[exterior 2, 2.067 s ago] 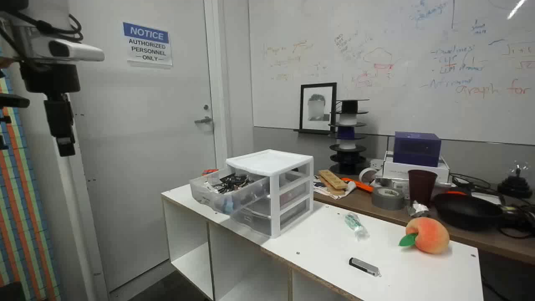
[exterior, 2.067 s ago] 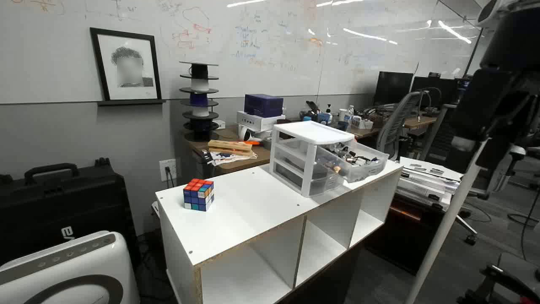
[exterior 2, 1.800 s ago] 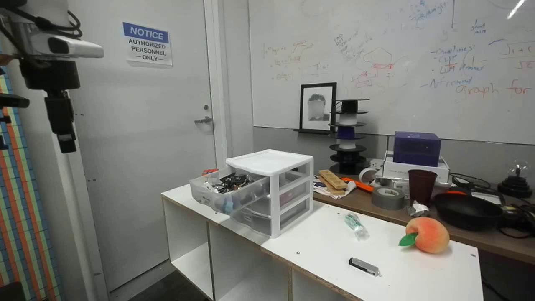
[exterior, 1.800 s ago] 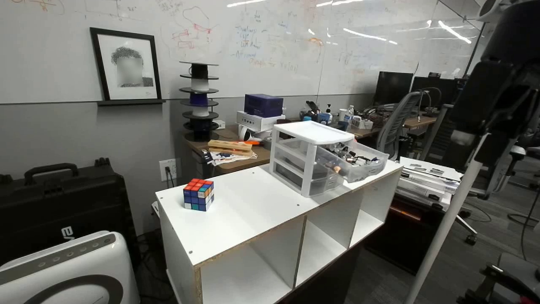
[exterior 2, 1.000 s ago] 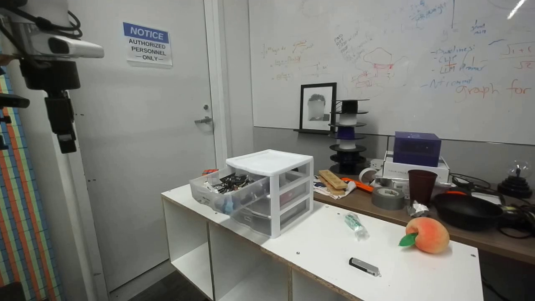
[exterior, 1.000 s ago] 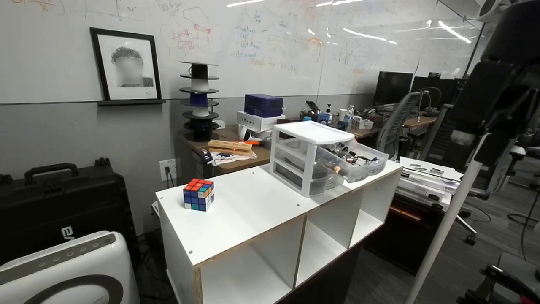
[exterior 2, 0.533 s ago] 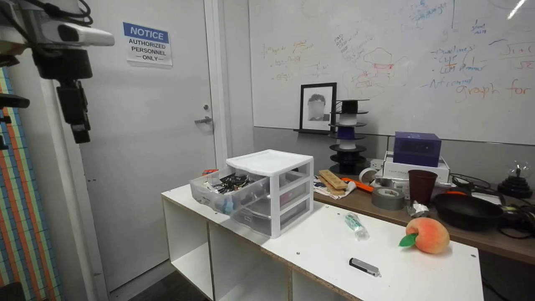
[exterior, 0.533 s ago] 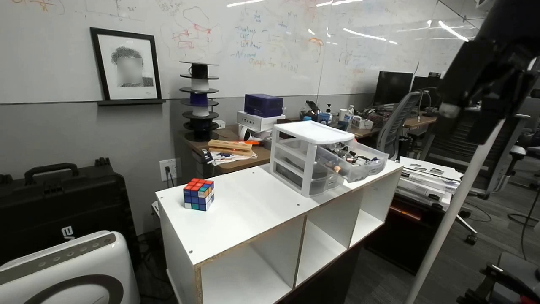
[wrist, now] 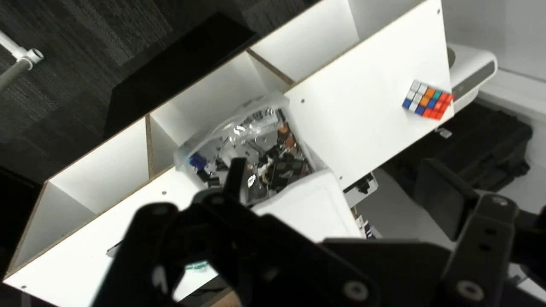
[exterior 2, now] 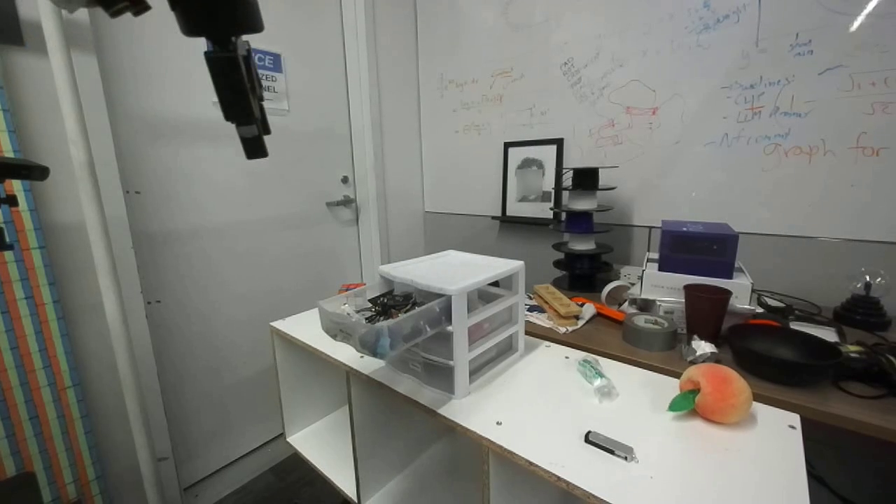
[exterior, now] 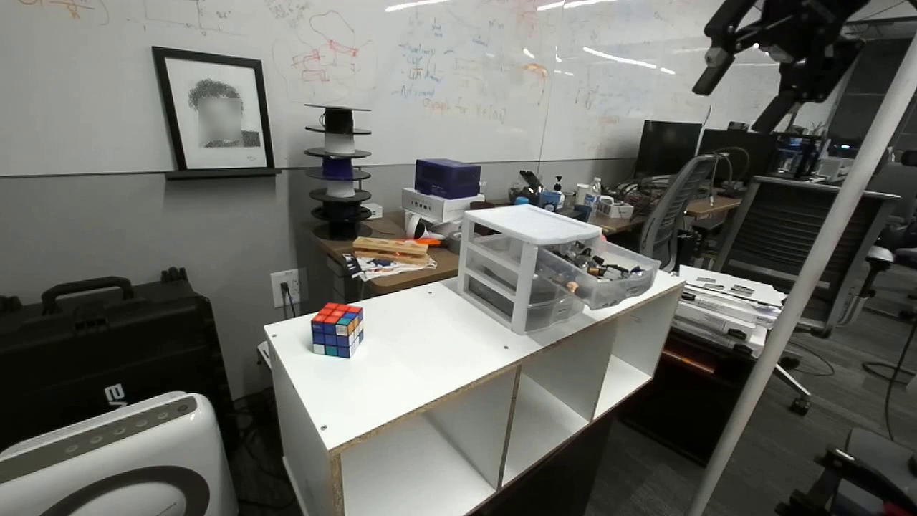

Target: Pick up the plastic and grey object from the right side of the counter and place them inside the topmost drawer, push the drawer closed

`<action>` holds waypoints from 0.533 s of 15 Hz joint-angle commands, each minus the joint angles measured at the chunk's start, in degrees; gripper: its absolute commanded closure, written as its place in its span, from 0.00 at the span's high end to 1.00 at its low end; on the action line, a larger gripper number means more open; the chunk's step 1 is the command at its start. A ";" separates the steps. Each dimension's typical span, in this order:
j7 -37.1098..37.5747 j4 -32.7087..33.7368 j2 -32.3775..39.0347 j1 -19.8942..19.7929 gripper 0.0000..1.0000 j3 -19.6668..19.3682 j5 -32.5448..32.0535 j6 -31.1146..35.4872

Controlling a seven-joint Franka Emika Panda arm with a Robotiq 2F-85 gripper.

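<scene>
The plastic object, a clear wrapper with green inside, lies on the white counter in an exterior view. The grey object, small with a black end, lies nearer the front edge. Both show partly behind my fingers in the wrist view: plastic, grey. The topmost drawer is pulled out, holding many small dark parts; it also shows in an exterior view and the wrist view. My gripper is open and empty, high above the counter; it also shows here and in the wrist view.
The white drawer unit stands mid-counter. A peach lies on the counter near the plastic. A Rubik's cube sits at the counter's opposite end. A white pole stands in front. A desk with clutter is behind.
My gripper has risen and moved in toward the counter, tilting so that its spread fingers now show. The drawer unit and the objects on the counter have not moved.
</scene>
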 commanded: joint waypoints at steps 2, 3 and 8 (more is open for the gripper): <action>-1.41 8.01 10.01 -3.89 1.00 -5.08 1.33 2.81; -1.67 9.39 12.17 -4.54 1.00 -6.49 1.78 3.07; -1.38 13.34 20.26 -7.49 1.00 -11.91 4.70 5.31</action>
